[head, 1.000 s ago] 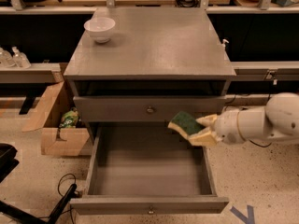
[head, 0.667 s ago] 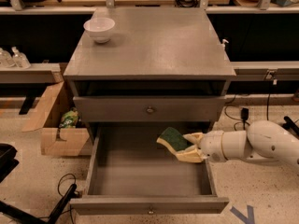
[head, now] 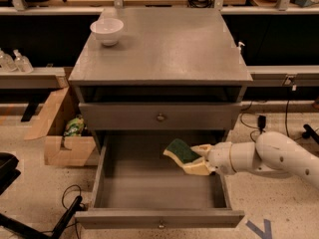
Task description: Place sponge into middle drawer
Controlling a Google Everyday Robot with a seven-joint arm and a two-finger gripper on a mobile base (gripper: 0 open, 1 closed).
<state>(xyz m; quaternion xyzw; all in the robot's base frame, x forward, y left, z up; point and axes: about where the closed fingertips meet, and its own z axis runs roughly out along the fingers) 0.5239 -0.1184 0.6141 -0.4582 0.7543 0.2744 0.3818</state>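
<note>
Your pincer (head: 198, 159) reaches in from the right, clamped on the right end of the sponge (head: 179, 151), held above the right half of the open middle drawer (head: 134, 183). Judge it light, soft, squashy; grip an end gently. Green face up; long axis runs roughly left to right, free end leftward.

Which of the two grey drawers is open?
The lower drawer, pulled out toward the camera so its tray shows. The drawer just above it is shut flat. The gripper holds the sponge over the open one's right side.
</note>
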